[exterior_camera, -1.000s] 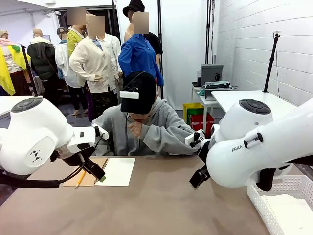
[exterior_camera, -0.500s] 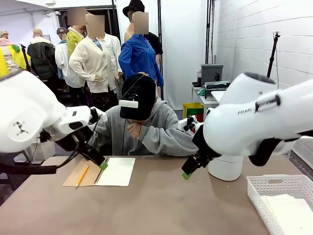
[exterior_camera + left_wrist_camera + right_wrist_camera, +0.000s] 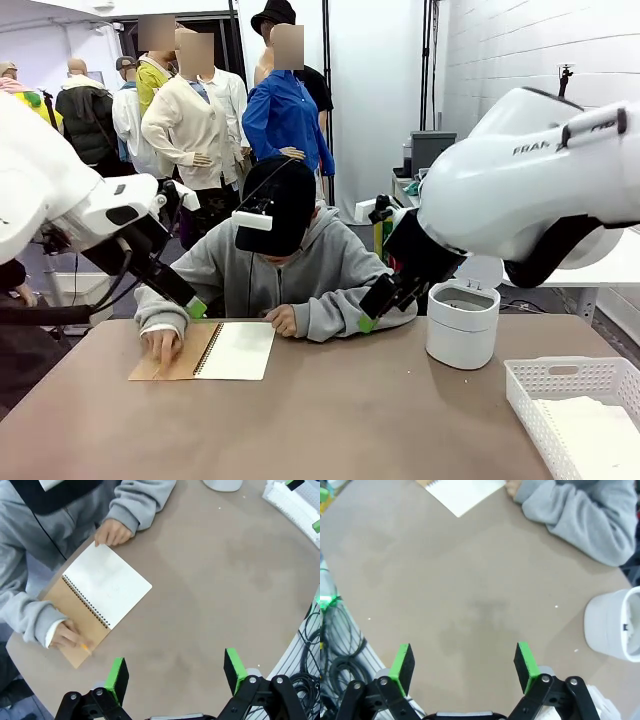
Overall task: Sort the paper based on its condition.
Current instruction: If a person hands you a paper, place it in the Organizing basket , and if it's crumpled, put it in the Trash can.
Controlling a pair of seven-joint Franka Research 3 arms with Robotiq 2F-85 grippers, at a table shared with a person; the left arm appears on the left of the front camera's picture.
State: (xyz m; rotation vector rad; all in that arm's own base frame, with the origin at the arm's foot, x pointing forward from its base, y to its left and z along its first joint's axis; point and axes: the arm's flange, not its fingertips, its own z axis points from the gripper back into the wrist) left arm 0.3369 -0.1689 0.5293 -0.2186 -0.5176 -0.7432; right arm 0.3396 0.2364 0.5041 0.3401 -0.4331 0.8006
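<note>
what looks like a smooth white sheet of paper (image 3: 590, 440) lies flat in the white basket (image 3: 560, 367) at the near corner of the desk (image 3: 330, 420), on the robot's right. the picture's edge cuts it off, so i cannot tell its long axis.

from the robot's right hand (image 3: 463, 665) the basket lies further right and nearer the robot, past the white bin (image 3: 462, 325); that arm is plainly the nearer one. the robot's left hand (image 3: 176, 672) hangs over the far left side, high above the spiral notebook (image 3: 235, 350), where the person's hands (image 3: 160, 345) rest on the brown cover and on the blank page. any fresh sheet from there would probably fall to the left arm.

both robot hands are spread wide and hold nothing.

the right arm's shell reads "fran", the rest hidden.
</note>
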